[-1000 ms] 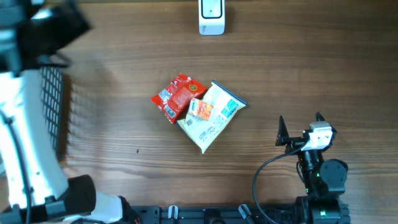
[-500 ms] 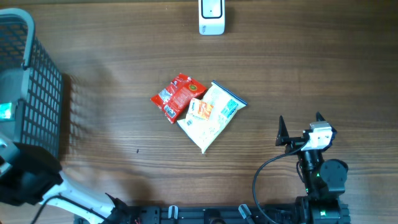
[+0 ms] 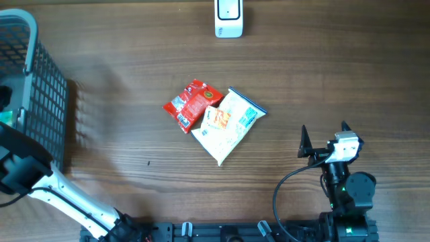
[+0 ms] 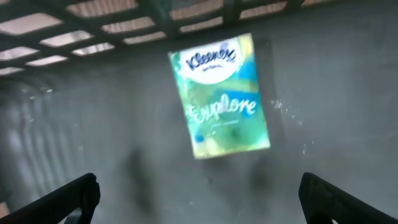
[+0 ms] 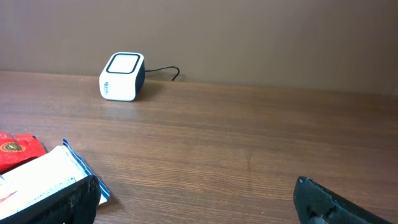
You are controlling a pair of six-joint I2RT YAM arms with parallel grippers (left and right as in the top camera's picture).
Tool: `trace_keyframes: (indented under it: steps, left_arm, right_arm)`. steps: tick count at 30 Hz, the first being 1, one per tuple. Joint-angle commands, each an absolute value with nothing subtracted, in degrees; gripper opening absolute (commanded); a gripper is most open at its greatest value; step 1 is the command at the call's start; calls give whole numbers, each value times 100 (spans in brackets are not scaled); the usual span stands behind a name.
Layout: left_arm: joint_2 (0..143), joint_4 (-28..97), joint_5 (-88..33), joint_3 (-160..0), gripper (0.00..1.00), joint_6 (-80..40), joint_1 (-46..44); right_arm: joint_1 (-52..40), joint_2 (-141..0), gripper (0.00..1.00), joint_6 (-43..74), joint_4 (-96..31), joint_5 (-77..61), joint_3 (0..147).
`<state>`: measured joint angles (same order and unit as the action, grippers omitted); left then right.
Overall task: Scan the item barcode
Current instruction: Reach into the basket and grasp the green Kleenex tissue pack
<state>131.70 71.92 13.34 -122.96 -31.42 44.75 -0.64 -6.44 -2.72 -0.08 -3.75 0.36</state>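
We see the left arm (image 3: 67, 197) come off the basket (image 3: 47, 101) at the left edge of the desk (image 3: 336, 67). A second ago it lay along that edge up to the far left corner; now it slants low from the near edge. The basket's rim and mesh stand uncovered, with a green tissue pack (image 3: 5, 118) showing inside.

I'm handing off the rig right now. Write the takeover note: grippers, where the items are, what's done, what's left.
Left gripper: open, empty, over the tissue pack lying in the basket.
Right gripper: open, empty, at the table's right side, apart from the items.
Red packet and white pouch: touching, mid-table. Scanner: far edge.
Not done: tissue pack is still to be picked out of the basket.
Left: apparently scanning the two packets.
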Motion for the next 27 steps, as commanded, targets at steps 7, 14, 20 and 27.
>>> trace_keyframes:
  steps: [7,14,20,27]
  left_arm:
    - [13480,6626,1221,-11972,99,-3199,4480]
    - [13480,6077,1223,-11424,99,-3199,4480]
    - [13480,5655,1225,-11222,87,-3192,4480]
    - [13480,5468,1225,-11168,11,-3197,4480]
  right_arm:
    - [-47,-624,100,-285,5,-294,32]
    - [-47,-624,100,-287,5,-294,32]
    - [-47,-624,100,-287,5,-294,32]
    - [-47,-624,100,-287,5,-294,32]
